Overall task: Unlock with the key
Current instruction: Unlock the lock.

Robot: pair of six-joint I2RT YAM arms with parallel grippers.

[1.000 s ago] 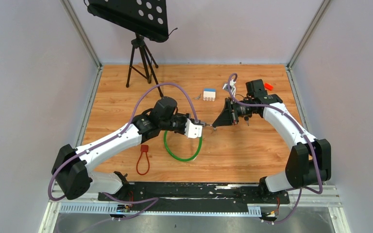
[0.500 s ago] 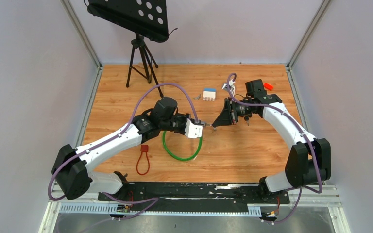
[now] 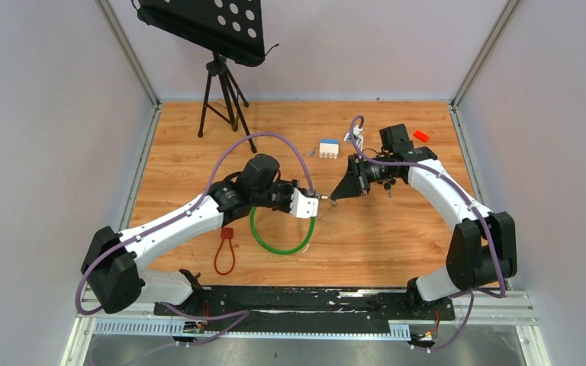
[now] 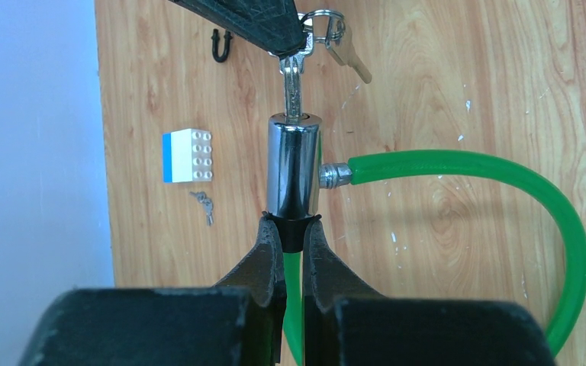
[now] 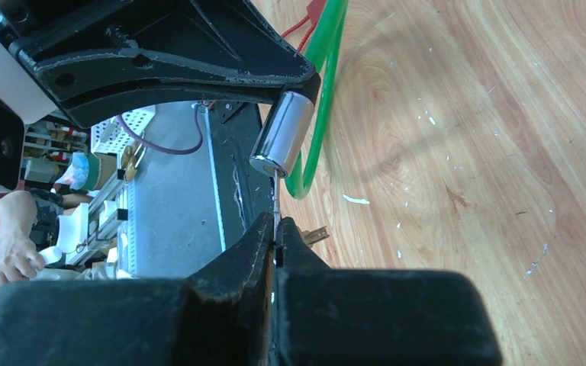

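Left pincer: the left gripper [image 4: 293, 229] sits at lower centre of its wrist view, clenched on the black collar at the base of the chrome cylinder lock [image 4: 293, 164]
Lock: lifted off the wooden table [image 3: 397, 244] and standing upright in the middle of the left wrist view, keyhole end up
Cable: the green plastic-coated cable [image 4: 465, 164] leaves a metal fitting on the lock's right side, sweeps to the right edge and curls back down, and a green strand runs between the left fingers [image 4: 263, 263]
Right pincer: the right gripper [image 5: 276, 229] is pinched tight on the head of the silver key [image 5: 275, 202], at lower centre of its own view
Key: its blade [image 4: 293, 80] is in the lock's top face, in line with the cylinder, and how deep it goes I cannot tell
Spare: a brass-coloured second key [image 4: 347, 53] hangs on the ring at the top of the left wrist view
Meeting point: centre of the overhead view, with the two grippers nose to nose
Upper centre: a white and blue toy brick [image 3: 329, 147], with a tiny bunch of keys [image 3: 310, 152] just beside it
Lower left: a red cord loop [image 3: 224, 252] lies flat on the wood
Upper left: a black perforated stand on a tripod [image 3: 217, 65]
Upper right: a small red piece [image 3: 421, 136], too small to tell what it is
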